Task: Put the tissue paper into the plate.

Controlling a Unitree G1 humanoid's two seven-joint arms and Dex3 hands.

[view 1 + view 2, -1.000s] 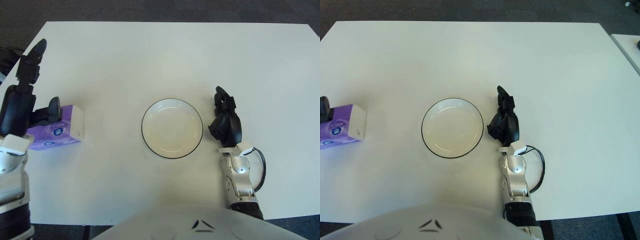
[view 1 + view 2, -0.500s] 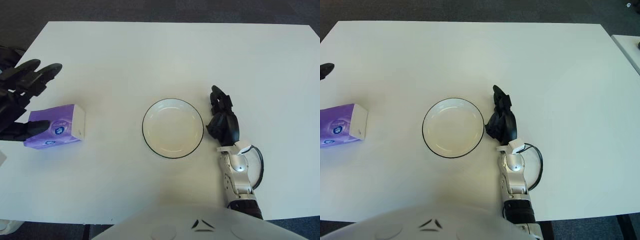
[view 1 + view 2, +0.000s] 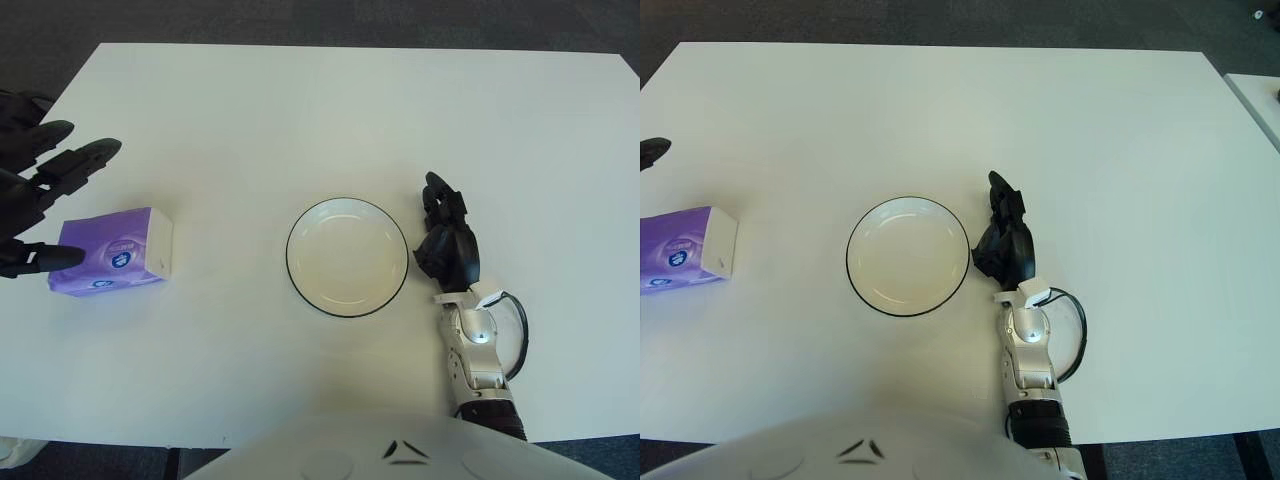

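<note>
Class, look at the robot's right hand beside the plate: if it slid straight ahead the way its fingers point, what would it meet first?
Nothing, as far as these views show. The right hand points toward the table's far edge, passing right of the plate, with only bare tabletop ahead.

Glossy white plate with black rim, smooth matt white table, printed purple tissue pack

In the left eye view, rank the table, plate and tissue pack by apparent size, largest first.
1. table
2. plate
3. tissue pack, clearly smaller than the plate, though its left end is partly hidden by the left robot hand.
</note>
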